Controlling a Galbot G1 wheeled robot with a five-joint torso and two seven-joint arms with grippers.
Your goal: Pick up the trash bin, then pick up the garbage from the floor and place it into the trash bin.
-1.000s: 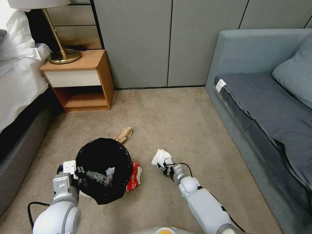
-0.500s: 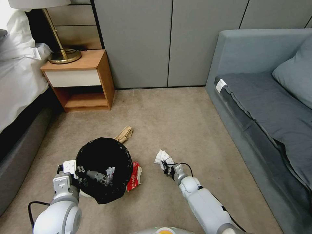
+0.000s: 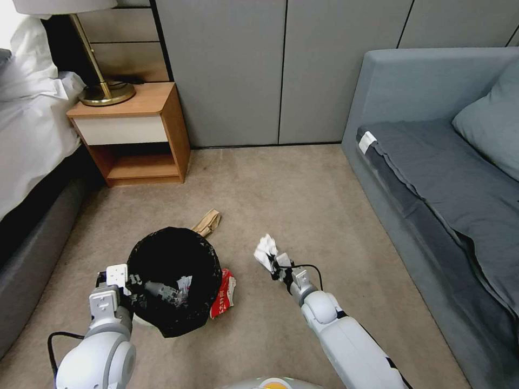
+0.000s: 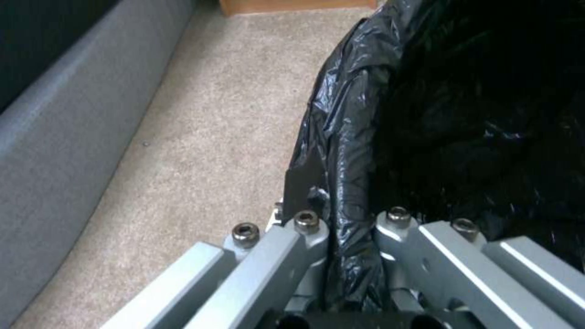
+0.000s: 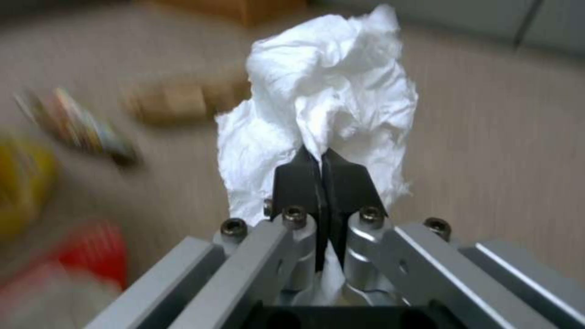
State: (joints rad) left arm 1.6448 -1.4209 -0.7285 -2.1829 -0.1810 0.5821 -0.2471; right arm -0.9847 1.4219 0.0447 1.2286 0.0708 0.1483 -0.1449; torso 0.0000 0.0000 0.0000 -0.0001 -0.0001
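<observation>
Floor: beige-brown short-pile carpet [image 3: 303,194], bounded by a wooden bedside table [image 3: 135,135], a white-sheeted bed at the robot's left and a grey-blue sofa [image 3: 432,162] at its right.
Bin: small round trash bin lined with a crinkled black plastic bag [image 3: 173,281], standing low before the robot's left side; some litter lies inside.
Left gripper [image 4: 350,228]: fingers clamped on the bag-covered rim of the bin, one outside and one inside.
Right gripper [image 5: 321,169]: black fingertips pinched together on a crumpled white tissue [image 3: 266,253], held out to the right of the bin.
Red wrapper: red and white snack packet [image 3: 224,292] on the carpet, touching the bin's right side.
Brown bag: flattened brown paper bag [image 3: 207,222] on the carpet just behind the bin.
</observation>
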